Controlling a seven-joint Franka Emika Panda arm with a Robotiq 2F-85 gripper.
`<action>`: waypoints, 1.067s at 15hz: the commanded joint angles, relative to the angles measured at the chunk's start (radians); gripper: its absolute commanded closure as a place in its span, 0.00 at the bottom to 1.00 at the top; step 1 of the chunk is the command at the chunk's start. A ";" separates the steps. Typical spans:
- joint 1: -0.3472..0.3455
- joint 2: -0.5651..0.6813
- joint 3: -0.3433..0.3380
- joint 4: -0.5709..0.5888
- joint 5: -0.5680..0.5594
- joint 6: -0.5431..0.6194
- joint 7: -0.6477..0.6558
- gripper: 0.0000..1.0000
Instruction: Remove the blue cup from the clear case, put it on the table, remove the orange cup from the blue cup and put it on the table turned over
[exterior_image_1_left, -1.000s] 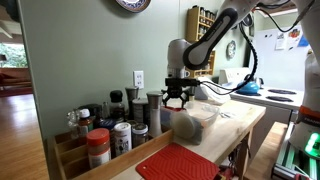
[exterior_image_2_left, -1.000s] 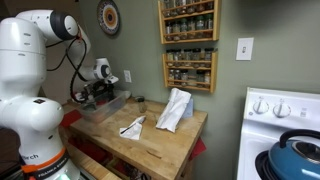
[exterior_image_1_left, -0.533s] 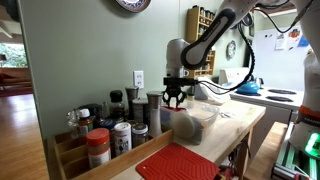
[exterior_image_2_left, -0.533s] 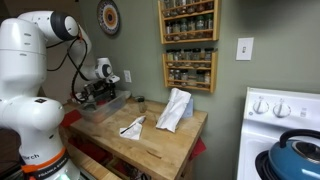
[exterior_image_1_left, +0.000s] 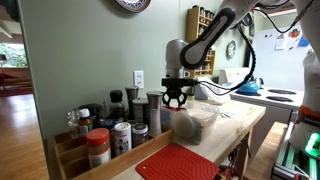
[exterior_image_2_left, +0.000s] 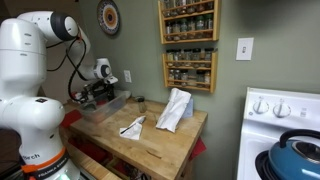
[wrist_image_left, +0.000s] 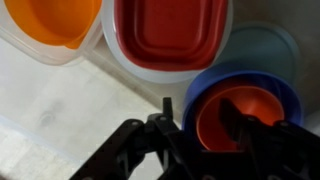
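In the wrist view the blue cup stands upright with the orange cup nested inside it. My gripper hangs over their left wall. One finger is outside the blue cup with a thin gap showing, and the other finger stands in the middle of the orange cup's hollow. The jaws are partly drawn in but clamp nothing. In both exterior views the gripper reaches down into the clear case on the table; the cups are hidden there.
A red-bottomed tub, an orange one and a teal lid crowd round the cups. Spice jars and a red ribbed mat sit near the case. White cloths lie on the counter beside a stove.
The jaws have drawn in from wide open to straddle the nested cups' wall. The arm has barely moved.
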 joint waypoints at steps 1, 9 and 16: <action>0.014 -0.001 -0.010 0.002 0.032 -0.031 0.026 0.80; 0.001 -0.023 -0.016 0.004 0.069 -0.041 0.013 0.98; -0.030 -0.129 -0.001 -0.022 0.099 -0.054 -0.080 0.98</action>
